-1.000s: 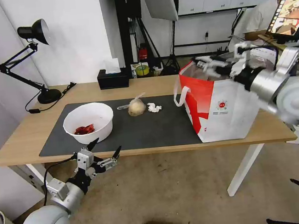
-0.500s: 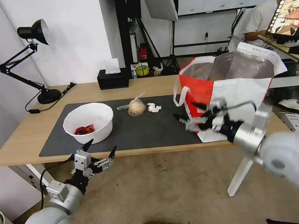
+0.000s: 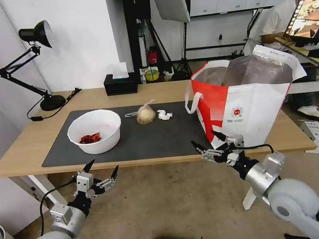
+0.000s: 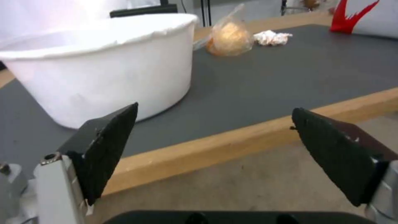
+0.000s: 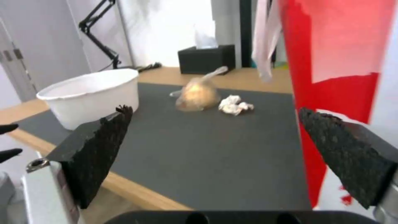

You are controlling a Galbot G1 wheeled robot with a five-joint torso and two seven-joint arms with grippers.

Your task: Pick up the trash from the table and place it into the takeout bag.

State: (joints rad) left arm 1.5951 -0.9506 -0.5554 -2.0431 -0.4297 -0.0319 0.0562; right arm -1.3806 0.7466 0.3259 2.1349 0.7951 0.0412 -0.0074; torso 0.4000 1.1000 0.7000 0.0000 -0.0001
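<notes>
On the dark mat of the table (image 3: 25, 148) stand a white bowl (image 3: 94, 131) with red scraps, a knotted clear bag (image 3: 145, 114) with a beige lump, and a crumpled white tissue (image 3: 164, 114). The white-and-red takeout bag (image 3: 249, 102) stands open at the table's right end. My left gripper (image 3: 101, 171) hangs open below the front edge, near the bowl (image 4: 99, 65). My right gripper (image 3: 208, 143) is open, low at the front edge just left of the takeout bag (image 5: 340, 56). In the right wrist view the knotted bag (image 5: 198, 93) and tissue (image 5: 234, 105) lie ahead.
A black tissue box (image 3: 121, 84) and a black desk lamp (image 3: 34, 64) stand at the back of the table. A person sits at a screen behind the bag on the right. A white table leg (image 3: 260, 179) is under the right end.
My right arm has come down from over the takeout bag's mouth to the table's front edge, gripper open and empty. My left gripper has sunk a little lower.
</notes>
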